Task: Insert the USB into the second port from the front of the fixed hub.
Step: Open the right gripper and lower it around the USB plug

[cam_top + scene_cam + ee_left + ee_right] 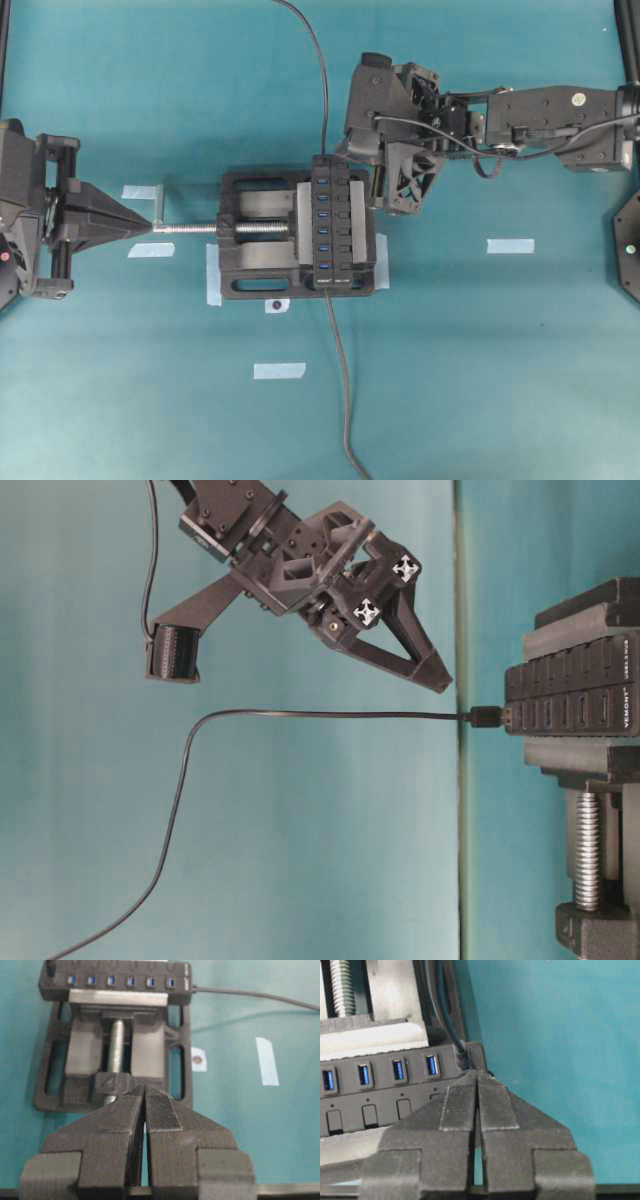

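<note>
The fixed hub [345, 225] lies clamped in a black vise, its row of blue slots facing up. The USB [487, 717] stands plugged into a slot at the hub end nearest my right gripper; I cannot tell which slot. Its thin cable [300, 714] rises away from the hub. In the right wrist view the USB [462, 1057] sits just past the last blue slot of the hub [380, 1095]. My right gripper [443, 684] hovers shut and empty a little off the plug, its tips [478, 1076] together. My left gripper [150, 226] is shut and empty by the vise screw's handle.
The vise [250, 275] has a silver screw [195, 228] pointing left toward my left gripper [145, 1091]. A second dark cable [340, 380] leaves the hub's other end toward the near table edge. Pale tape strips [510, 245] lie on the teal mat.
</note>
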Robot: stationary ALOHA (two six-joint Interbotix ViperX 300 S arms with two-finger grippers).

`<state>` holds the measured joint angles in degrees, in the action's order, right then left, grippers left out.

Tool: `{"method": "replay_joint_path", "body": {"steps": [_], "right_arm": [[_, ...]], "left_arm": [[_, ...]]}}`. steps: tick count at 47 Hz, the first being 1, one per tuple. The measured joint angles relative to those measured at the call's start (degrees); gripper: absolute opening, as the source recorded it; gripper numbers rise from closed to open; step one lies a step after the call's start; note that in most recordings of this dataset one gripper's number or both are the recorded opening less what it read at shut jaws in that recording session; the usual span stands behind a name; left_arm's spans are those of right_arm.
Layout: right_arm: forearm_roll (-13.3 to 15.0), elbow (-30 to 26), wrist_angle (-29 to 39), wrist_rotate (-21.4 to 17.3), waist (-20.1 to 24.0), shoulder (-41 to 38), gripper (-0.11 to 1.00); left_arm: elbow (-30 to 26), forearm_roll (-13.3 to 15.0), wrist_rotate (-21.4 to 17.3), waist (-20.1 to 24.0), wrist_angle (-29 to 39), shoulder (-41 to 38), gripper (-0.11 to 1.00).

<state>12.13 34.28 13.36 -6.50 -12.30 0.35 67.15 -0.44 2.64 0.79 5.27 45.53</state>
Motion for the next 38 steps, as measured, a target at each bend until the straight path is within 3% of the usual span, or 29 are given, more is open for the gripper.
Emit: {"method": "replay_joint_path", "body": {"steps": [4,10,23,38], "right_arm": [[-0.1,-0.1,0.0,0.1,0.0,0.0,0.06],[-0.1,-0.1,-0.1,0.1,0.0,0.0,0.2],[-0.1,-0.1,-0.4,0.1,0.7,0.0,0.88],[-0.2,-0.2,-0.5,0.1,0.8,-0.4,0.86]], "left_arm": [[0.0,0.1,0.0,0.0,0.0,0.0,0.0],[0.0,0.1,0.0,0.0,0.0,0.0,0.0],[0.0,0.0,0.0,0.0,0.0,0.1,0.0],[0.0,0.0,0.0,0.0,0.0,0.1,0.0]]}}
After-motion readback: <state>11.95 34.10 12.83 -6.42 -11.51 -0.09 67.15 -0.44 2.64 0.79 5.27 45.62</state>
